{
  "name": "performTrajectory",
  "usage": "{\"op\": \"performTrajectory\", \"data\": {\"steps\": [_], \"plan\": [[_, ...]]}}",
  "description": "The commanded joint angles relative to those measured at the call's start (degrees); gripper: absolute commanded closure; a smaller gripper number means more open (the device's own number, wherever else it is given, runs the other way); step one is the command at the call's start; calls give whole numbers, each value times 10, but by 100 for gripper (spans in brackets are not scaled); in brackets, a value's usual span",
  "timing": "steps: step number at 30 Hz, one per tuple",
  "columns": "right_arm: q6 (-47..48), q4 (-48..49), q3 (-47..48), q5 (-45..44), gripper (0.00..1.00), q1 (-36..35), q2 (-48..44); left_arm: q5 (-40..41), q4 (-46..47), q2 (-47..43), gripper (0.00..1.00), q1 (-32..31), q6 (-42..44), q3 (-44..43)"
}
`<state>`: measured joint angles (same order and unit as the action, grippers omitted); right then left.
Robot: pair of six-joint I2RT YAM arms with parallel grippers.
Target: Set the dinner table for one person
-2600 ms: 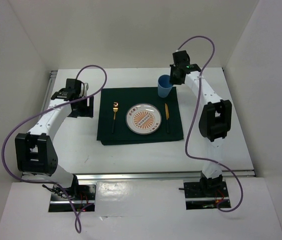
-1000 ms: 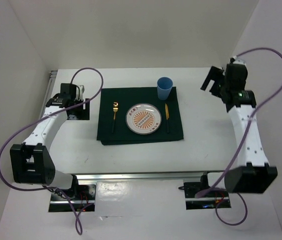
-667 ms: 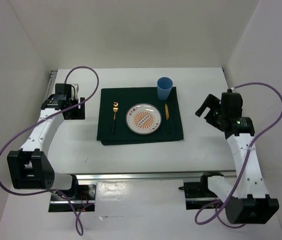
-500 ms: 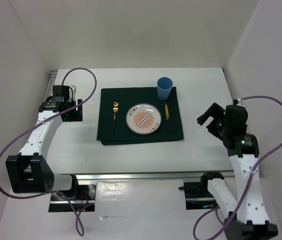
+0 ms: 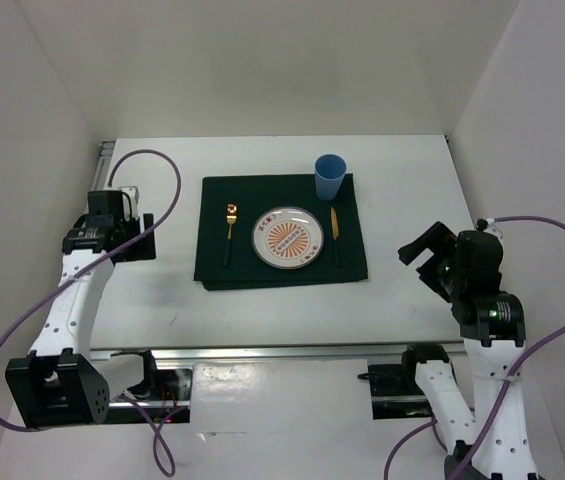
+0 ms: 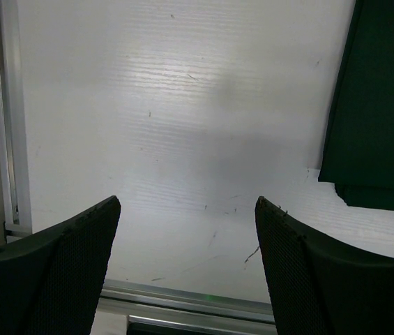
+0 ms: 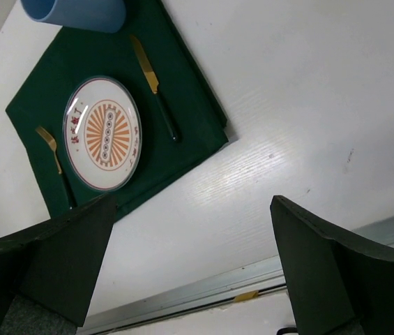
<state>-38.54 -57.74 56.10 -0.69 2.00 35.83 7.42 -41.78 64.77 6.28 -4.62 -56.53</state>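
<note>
The dinner table (image 5: 412, 190) carries a dark green cloth (image 5: 280, 265). On the cloth lie a white plate with an orange pattern (image 5: 287, 238), a gold fork (image 5: 230, 232) to its left and a gold knife (image 5: 334, 232) to its right. A blue cup (image 5: 330, 175) stands upright at the cloth's far right corner. My left gripper (image 5: 112, 243) hangs open and empty above bare table left of the cloth (image 6: 381, 105). Right of the cloth, my right gripper (image 5: 424, 258) is open and empty, raised, and sees the plate (image 7: 102, 132), knife (image 7: 155, 87), fork (image 7: 54, 157) and cup (image 7: 78, 12).
Aluminium rails run along the table's left edge (image 6: 5, 105) and near edge (image 5: 312, 350). White walls close in the left, back and right sides. Purple cables loop from both arms.
My right gripper left the cup and swung right and toward the near edge. My left gripper drew left and nearer. The setting on the cloth has not moved.
</note>
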Motion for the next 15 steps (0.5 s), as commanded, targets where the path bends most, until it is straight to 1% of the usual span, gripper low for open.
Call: {"op": "performTrajectory", "data": {"steps": [1,4,8,15], "plan": [[-13,-25,17,-12,0,-2,-4,-15,9,-13,16,7,5,5],[-25,-31,17,-18,0,-2,-11,-15,9,-18,16,12,5,5],[-64,-52,17,-49,0,-2,-23,-15,9,-18,16,12,5,5],[-70,-75,30,-65,0,-2,-11,-15,9,-18,16,12,5,5]]}}
